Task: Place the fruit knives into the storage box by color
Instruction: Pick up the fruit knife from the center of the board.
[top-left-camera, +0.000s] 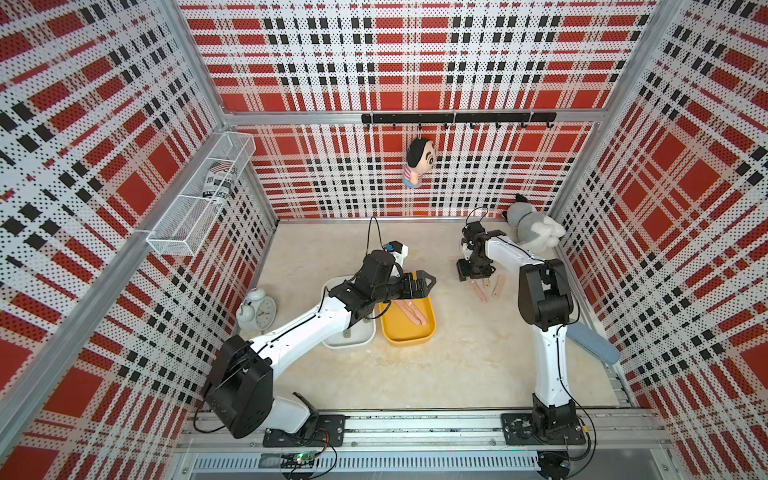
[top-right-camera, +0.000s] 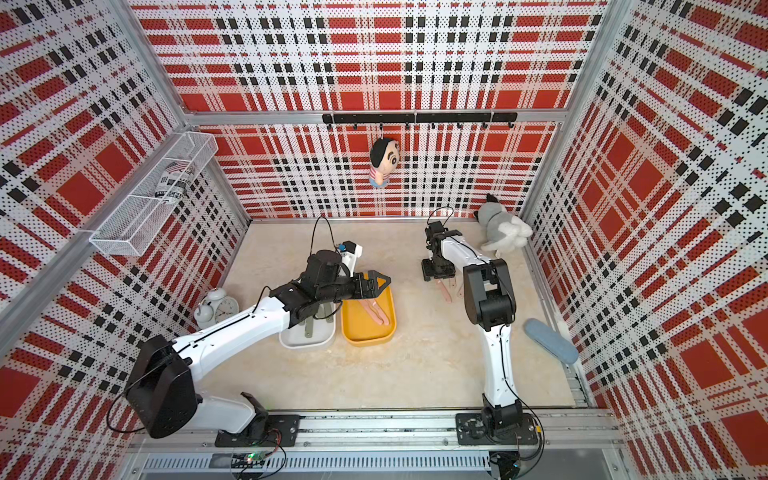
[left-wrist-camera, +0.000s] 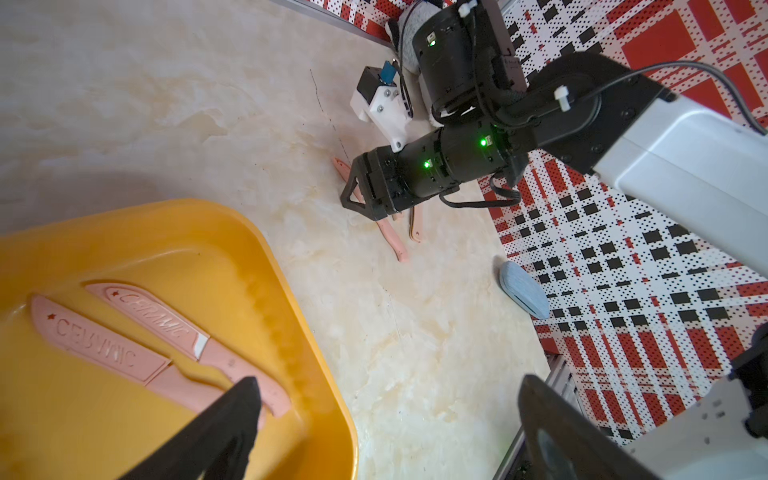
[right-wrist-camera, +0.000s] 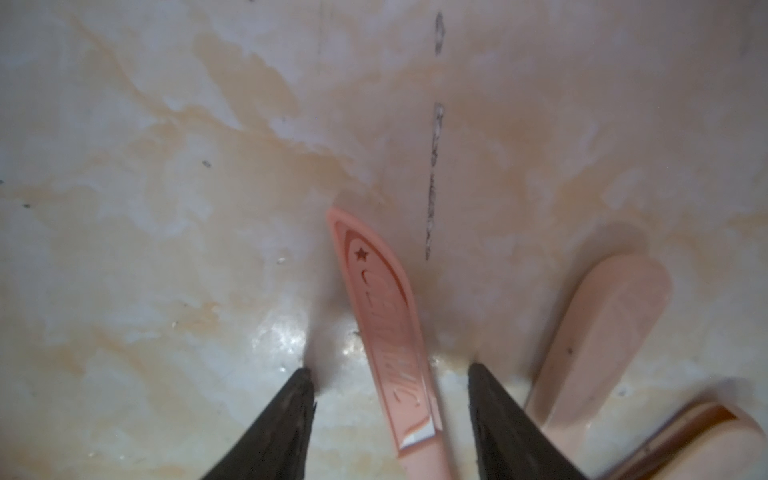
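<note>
Marbled table (top-left-camera: 415, 374), both top views: two pink knives (top-left-camera: 411, 312) in yellow box (top-left-camera: 405, 342), green knives (top-right-camera: 308, 328) in white box (top-right-camera: 286, 343).
Left wrist: left end effector (left-wrist-camera: 386, 382) apart, empty.
Right wrist: right end effector (right-wrist-camera: 390, 369) apart, astride loose pink knife (right-wrist-camera: 384, 307); pink pieces (right-wrist-camera: 602, 332) beside, unsorted.

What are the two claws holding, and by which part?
Nothing yet. The right gripper straddles a pink knife on the table, jaws apart either side. The left gripper is open and empty near the yellow tray.

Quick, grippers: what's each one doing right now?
Left gripper: open, empty, over the yellow box.
Right gripper: open, jaws either side of a pink knife on the table, not gripping it.
</note>
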